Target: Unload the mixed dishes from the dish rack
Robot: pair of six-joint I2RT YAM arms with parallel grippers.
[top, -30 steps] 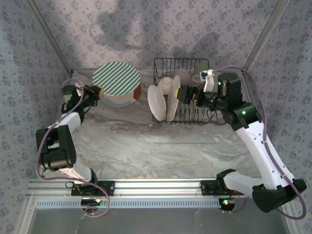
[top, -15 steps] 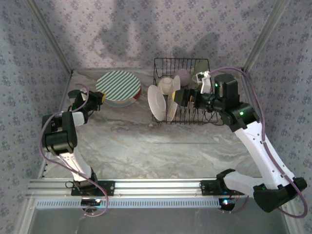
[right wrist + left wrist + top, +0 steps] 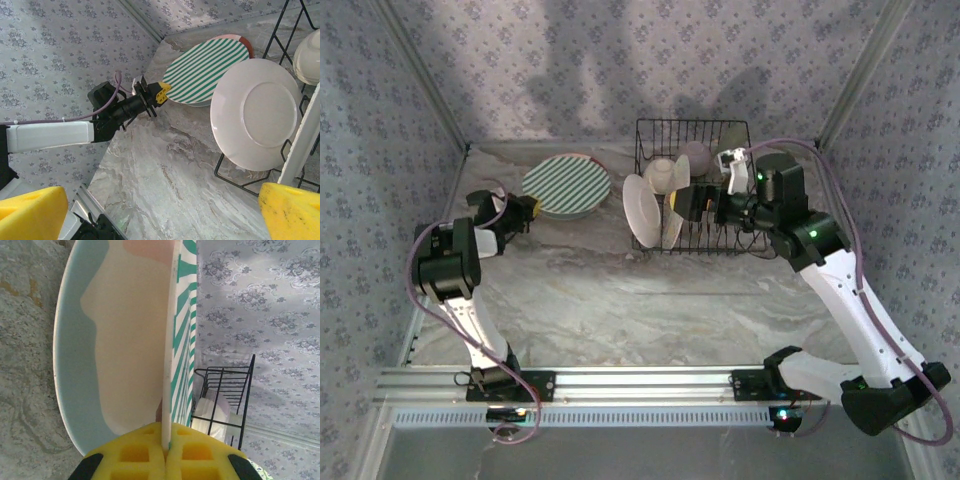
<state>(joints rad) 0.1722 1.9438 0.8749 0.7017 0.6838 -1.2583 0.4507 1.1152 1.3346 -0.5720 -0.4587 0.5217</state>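
Note:
My left gripper (image 3: 523, 212) is shut on the near rim of a green-and-white striped plate (image 3: 565, 185), its yellow pads (image 3: 137, 455) pinching the white edge. That striped plate (image 3: 182, 335) lies low over a pastel blue-and-peach plate (image 3: 95, 345) on the table's left. The black wire dish rack (image 3: 730, 132) holds a white plate (image 3: 641, 209) leaning at its left end, another plate on edge (image 3: 672, 226), a cream cup (image 3: 662, 174) and a lilac bowl (image 3: 696, 154). My right gripper (image 3: 682, 203) hangs open over the rack by the plates, fingertips (image 3: 292, 212) wide apart.
Patterned walls close in the back and both sides. Bare marble tabletop (image 3: 620, 290) spreads in front of the rack and the stacked plates. The aluminium rail (image 3: 640, 385) with both arm bases runs along the near edge.
The left arm has brought the striped plate down and nearer, from higher up to low over the pastel plate. The right gripper has edged left over the rack, still open.

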